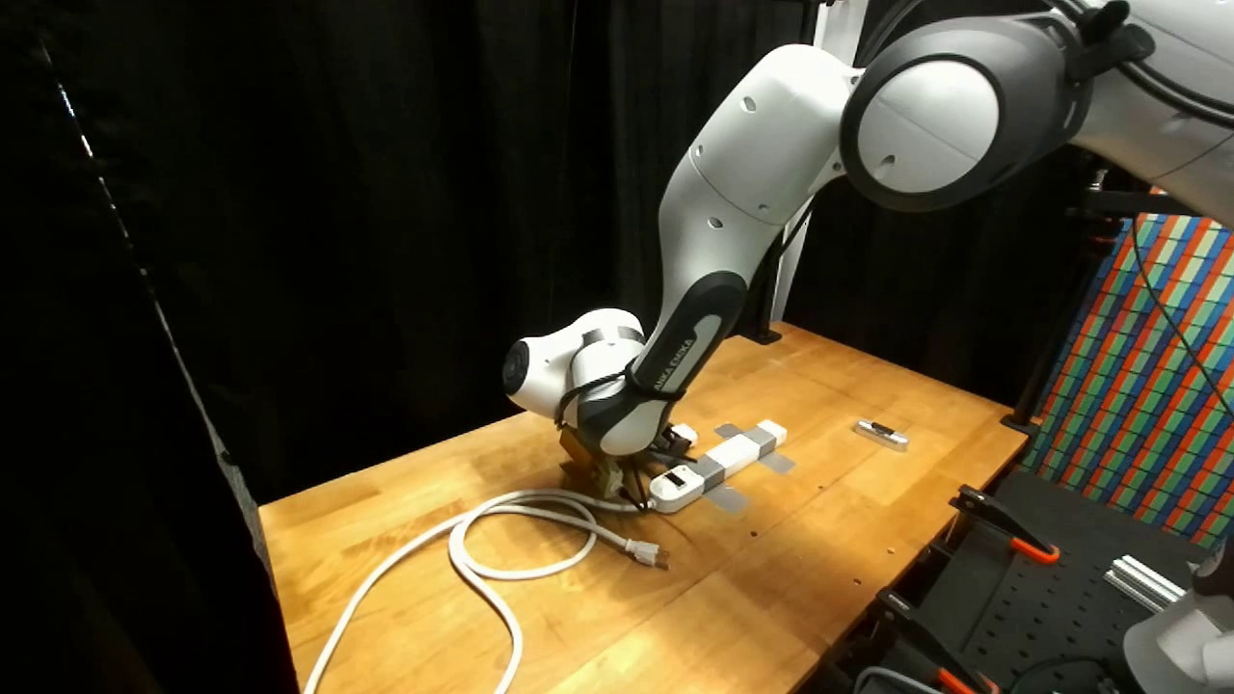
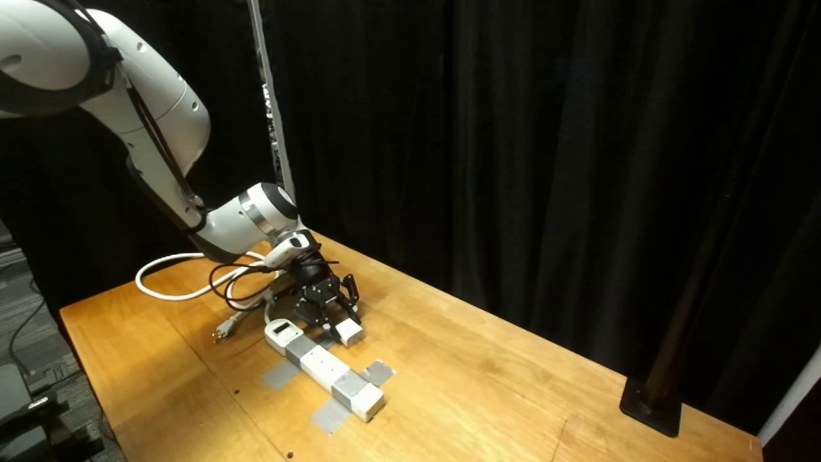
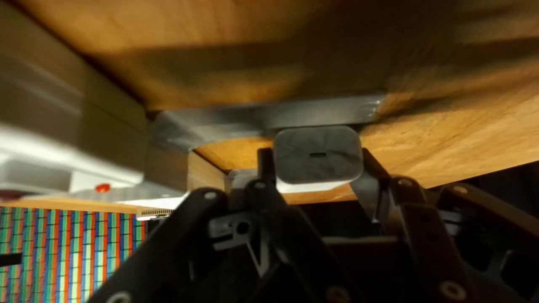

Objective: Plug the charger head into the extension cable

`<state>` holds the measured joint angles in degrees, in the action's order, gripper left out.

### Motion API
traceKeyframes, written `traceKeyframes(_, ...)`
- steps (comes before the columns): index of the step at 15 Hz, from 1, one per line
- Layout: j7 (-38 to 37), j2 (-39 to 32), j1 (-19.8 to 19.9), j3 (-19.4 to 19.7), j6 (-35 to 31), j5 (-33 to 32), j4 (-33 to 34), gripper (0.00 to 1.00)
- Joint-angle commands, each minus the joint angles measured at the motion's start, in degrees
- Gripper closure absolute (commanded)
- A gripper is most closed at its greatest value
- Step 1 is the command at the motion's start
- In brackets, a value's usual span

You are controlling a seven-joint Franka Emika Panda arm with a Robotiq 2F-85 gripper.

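We find the table (image 1: 791, 549) well lit in both exterior views, shadow-streaked and blurred in the wrist view.

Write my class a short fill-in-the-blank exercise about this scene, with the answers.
1. The gripper holds the white ____.
2. Grey ____ runs across the extension cable onto the table.
3. The curtain behind is ____.
4. The table is made of ____.

Missing words: charger; tape; black; wood.

In an exterior view, gripper (image 1: 681, 447) mostly hidden behind arm (image 1: 733, 173); charger head (image 1: 684, 433) partly covered. Extension cable (image 1: 525, 575) cut off, near left. Silvery item (image 1: 881, 436), right: too small to tell. Wrist view: socket strip (image 3: 63, 97) blurred, cut off left.
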<state>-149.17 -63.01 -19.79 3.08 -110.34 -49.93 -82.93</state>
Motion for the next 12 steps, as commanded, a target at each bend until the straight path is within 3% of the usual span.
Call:
traceKeyframes(1,5.5,0.8,2.0,-1.3,0.3,2.3,0.9,0.77)
traceKeyframes(7,15.0,10.4,9.8,-2.5,-8.4,12.1,-5.9,0.77)
traceKeyframes(12,16.3,22.8,13.5,-0.1,-25.1,20.4,-19.4,0.77)
